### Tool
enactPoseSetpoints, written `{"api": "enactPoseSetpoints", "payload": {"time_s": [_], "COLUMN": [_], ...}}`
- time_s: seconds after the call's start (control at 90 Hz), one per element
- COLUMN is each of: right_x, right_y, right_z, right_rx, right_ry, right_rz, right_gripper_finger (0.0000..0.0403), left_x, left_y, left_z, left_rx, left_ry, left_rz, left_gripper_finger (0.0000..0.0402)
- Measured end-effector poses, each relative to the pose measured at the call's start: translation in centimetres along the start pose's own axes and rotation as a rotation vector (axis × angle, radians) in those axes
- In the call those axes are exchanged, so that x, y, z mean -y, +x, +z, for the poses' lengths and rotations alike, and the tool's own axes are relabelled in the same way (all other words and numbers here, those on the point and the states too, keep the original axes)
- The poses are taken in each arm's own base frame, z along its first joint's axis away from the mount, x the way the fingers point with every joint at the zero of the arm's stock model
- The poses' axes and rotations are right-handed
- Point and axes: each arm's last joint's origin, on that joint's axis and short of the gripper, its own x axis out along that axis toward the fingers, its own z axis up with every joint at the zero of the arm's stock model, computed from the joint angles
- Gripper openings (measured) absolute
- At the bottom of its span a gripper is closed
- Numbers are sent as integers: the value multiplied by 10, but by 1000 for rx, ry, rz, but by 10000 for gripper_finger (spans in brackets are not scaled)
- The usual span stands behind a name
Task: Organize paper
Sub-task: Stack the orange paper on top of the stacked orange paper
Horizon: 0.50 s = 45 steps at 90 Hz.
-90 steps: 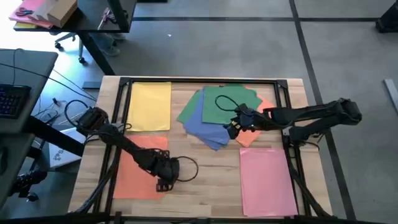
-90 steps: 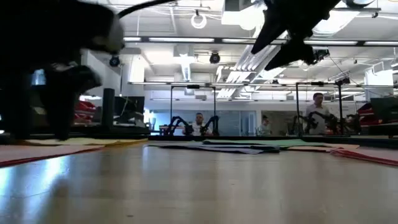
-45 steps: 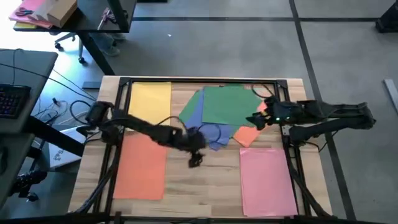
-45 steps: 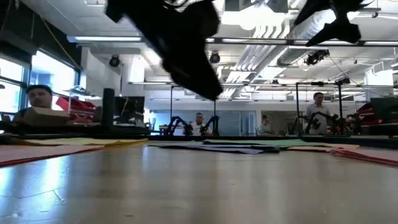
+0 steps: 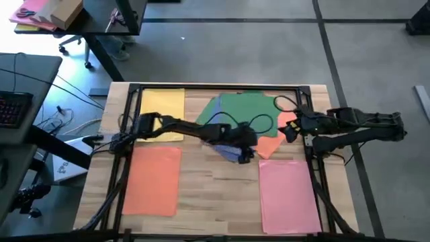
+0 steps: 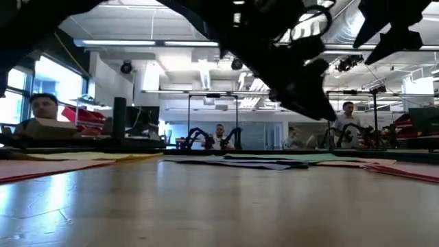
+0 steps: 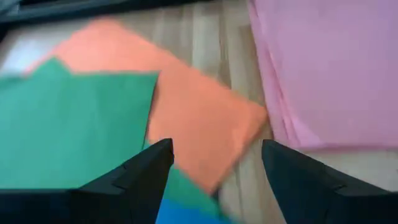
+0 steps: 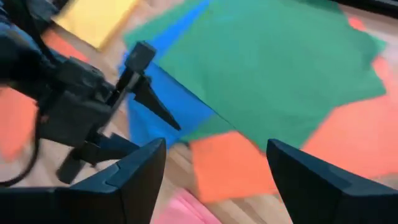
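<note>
Bright, even overhead light from ceiling strips [image 6: 171,42]; sheen on table [image 6: 206,206] in low view. Both wrist views motion-blurred; paper [image 7: 205,124] ahead of left gripper [image 7: 214,163] smeared.

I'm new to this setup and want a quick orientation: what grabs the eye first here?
The messy fan of green, blue and orange sheets at the table's far centre, with the left gripper stretched over its near edge, fingers open. Around it lie tidy yellow, orange and pink stacks.

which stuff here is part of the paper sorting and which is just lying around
Part of the job:
yellow stack
orange stack
pink stack
mixed green, blue and orange sheets
left gripper, open
right gripper, open

Just lying about:
cardboard box
keyboard
</note>
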Motion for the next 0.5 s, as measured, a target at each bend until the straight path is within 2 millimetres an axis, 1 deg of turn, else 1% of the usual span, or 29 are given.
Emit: {"api": "enactPoseSetpoints", "payload": {"time_s": [0.133,0.233,0.389,0.5], "right_x": [5,8,12,12], "right_y": [-5,-8,-9,-9], "right_z": [-2,-4,-7,-8], "right_rx": [-4,-24,-69,-94], "right_ry": [16,25,68,75], "right_rz": [3,29,11,21], "right_gripper_finger": [264,264,264,264], "left_x": [5,10,19,30], "left_y": [28,42,44,45], "left_z": [-5,-10,-14,-11], "left_rx": [8,0,-29,10], "left_ry": [113,178,269,356], "left_rz": [7,0,-33,-45], "left_gripper_finger": [238,238,238,238]}}
